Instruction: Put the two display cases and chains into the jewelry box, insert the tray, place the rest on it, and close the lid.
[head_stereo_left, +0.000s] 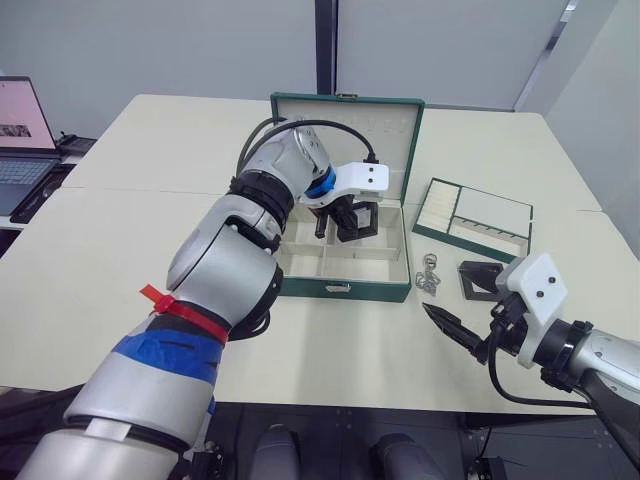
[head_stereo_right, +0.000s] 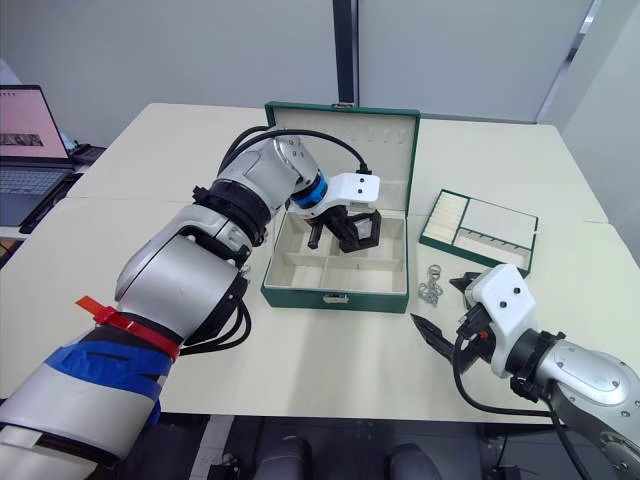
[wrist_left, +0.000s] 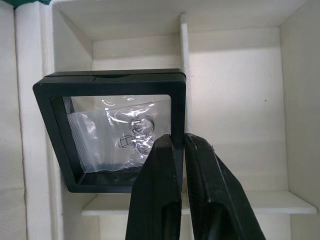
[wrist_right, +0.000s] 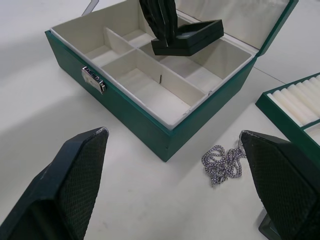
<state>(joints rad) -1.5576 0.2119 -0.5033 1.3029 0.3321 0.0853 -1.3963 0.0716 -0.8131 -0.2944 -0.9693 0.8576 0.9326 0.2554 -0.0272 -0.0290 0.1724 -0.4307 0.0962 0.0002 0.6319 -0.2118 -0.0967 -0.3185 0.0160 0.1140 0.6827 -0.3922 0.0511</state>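
1 case (wrist_left: 112, 131) is held pinched by its frame in the left end effector (head_stereo_left: 345, 222) above the box's (head_stereo_left: 345, 285) rear compartment, while the chains (wrist_right: 223, 164) lie ahead between the spread fingers of the empty right end effector (head_stereo_right: 432, 331).

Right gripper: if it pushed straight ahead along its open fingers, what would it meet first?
Probably the chains, lying on the table just ahead of the open right gripper, near its far-side finger. Past them stands the jewelry box. Depth is unclear, so the fingers might straddle the chains.
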